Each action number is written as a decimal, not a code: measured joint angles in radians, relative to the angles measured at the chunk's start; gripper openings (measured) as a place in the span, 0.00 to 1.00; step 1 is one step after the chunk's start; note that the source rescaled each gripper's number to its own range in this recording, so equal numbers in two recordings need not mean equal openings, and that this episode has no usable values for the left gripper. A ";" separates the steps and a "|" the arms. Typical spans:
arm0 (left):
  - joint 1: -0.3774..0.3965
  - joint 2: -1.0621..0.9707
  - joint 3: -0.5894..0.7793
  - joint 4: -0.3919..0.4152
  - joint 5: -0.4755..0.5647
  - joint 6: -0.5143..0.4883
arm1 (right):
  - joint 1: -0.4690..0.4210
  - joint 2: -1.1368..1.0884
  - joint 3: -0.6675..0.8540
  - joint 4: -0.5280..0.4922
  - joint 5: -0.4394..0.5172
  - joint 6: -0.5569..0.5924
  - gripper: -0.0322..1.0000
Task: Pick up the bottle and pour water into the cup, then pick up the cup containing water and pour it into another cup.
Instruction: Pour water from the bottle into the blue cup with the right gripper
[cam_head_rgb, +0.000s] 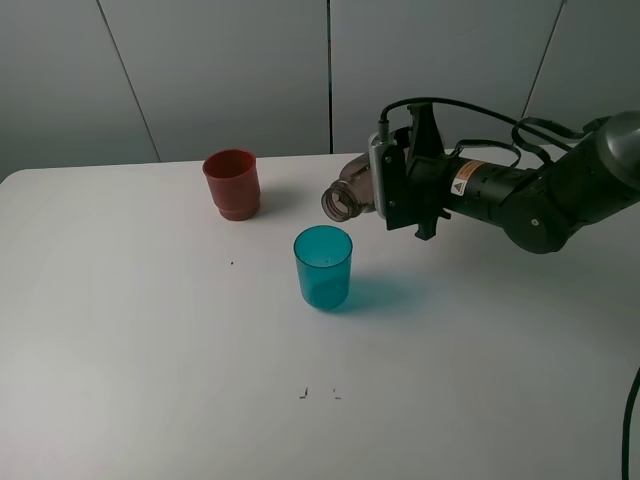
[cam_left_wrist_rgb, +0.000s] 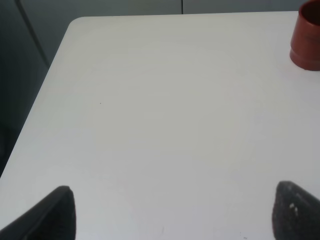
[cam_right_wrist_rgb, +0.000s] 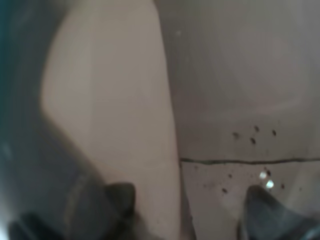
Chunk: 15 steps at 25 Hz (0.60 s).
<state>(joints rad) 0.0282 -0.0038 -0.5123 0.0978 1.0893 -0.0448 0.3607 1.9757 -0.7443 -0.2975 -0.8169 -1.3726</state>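
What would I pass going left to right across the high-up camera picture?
Red cup, teal cup, right pincer, black robot arm. The bottle overlaps the teal cup sideways, so I skip it.

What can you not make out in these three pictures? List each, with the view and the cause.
- Exterior high: most of the bottle, hidden behind the right claw.
- Right wrist: everything blurred, seemingly seen through the bottle close to the lens.
- Left wrist: red cup cut by the edge; only the tips of the left claw show.
- Any view: water in the teal cup, too faint to tell.
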 joint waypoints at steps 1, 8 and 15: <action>0.000 0.000 0.000 0.000 0.000 0.000 | 0.000 0.000 0.000 0.000 0.000 0.000 0.04; 0.000 0.000 0.000 0.000 0.000 0.000 | 0.033 0.000 0.000 0.007 0.000 -0.002 0.04; 0.000 0.000 0.000 0.000 0.000 0.000 | 0.035 0.000 0.000 0.019 0.000 -0.004 0.04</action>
<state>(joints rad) 0.0282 -0.0038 -0.5123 0.0978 1.0893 -0.0448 0.3955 1.9757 -0.7443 -0.2788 -0.8169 -1.3770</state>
